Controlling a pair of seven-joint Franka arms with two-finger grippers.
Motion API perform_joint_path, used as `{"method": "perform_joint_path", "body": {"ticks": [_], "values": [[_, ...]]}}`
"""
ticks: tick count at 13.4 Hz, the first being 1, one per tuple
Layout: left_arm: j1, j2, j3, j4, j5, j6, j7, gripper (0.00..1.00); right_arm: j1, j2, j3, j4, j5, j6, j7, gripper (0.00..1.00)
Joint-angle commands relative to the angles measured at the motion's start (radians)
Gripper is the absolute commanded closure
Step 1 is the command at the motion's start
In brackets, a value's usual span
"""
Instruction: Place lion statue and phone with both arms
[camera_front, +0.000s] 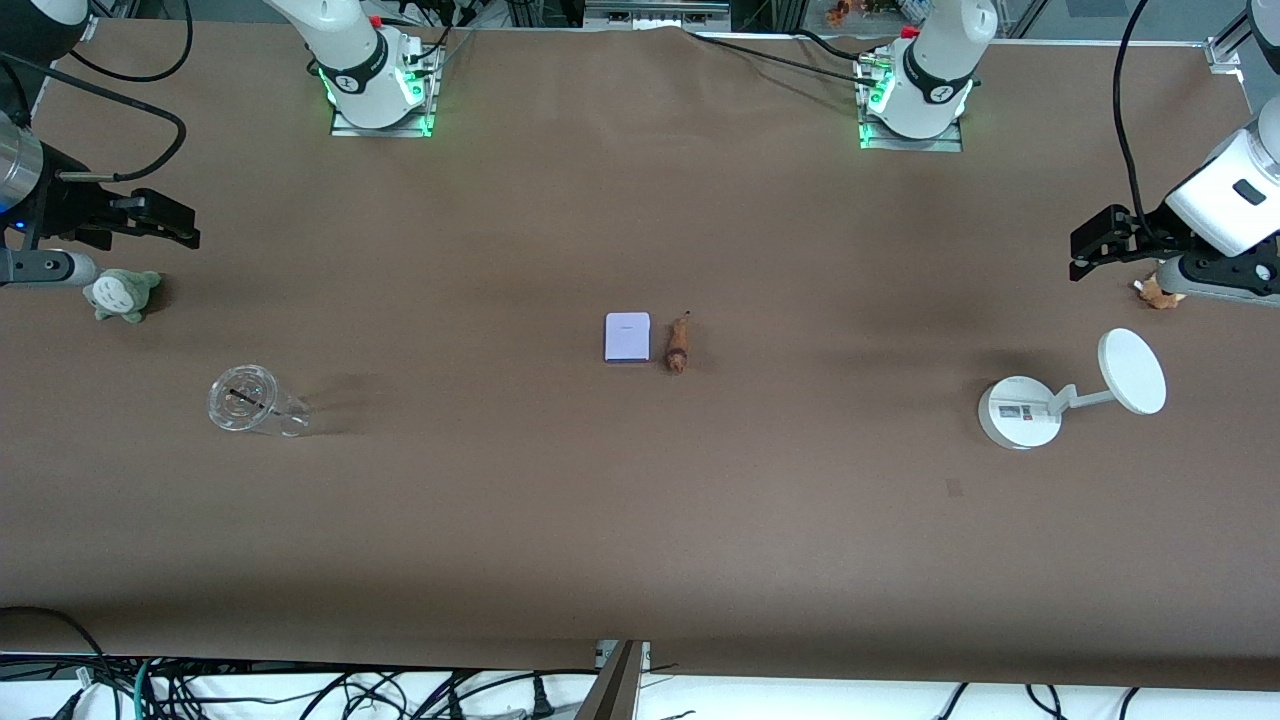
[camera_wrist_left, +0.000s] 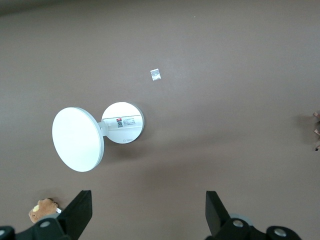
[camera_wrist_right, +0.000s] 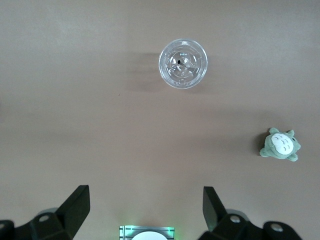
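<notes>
The phone (camera_front: 627, 337), a small pale lavender slab, lies flat at the middle of the table. The reddish-brown lion statue (camera_front: 678, 343) lies right beside it, toward the left arm's end. Part of the statue shows at the right edge of the left wrist view; the phone shows in neither wrist view. My left gripper (camera_front: 1100, 245) is open and empty, up in the air at the left arm's end of the table, near the tan plush toy (camera_front: 1155, 292); its wrist view (camera_wrist_left: 148, 207) shows bare table between the jaws. My right gripper (camera_front: 165, 220) is open and empty at the right arm's end, above the grey-green plush creature (camera_front: 120, 295). It also shows in the right wrist view (camera_wrist_right: 145, 207).
A white round-based stand with a disc (camera_front: 1070, 392) stands toward the left arm's end, also in the left wrist view (camera_wrist_left: 97, 132). A clear plastic cup (camera_front: 250, 400) stands toward the right arm's end, also in the right wrist view (camera_wrist_right: 182, 63). The grey-green plush (camera_wrist_right: 281, 145) shows there too.
</notes>
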Motion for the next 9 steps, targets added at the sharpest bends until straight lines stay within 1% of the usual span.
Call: {"method": "perform_joint_path", "body": {"ticks": [1,7,9], "values": [[-0.004,0.017,0.003,0.037,0.0,-0.026,0.018,0.0,-0.009,0.003,0.004,0.013,0.015,-0.005,0.0,0.0],[0.0,0.02,0.003,0.036,-0.002,-0.026,0.018,0.0,-0.009,0.003,0.004,0.015,0.016,-0.005,0.0,0.0],[0.003,0.02,0.003,0.036,-0.008,-0.044,0.018,0.0,-0.009,0.003,0.004,0.015,0.016,-0.005,-0.001,0.0]]}}
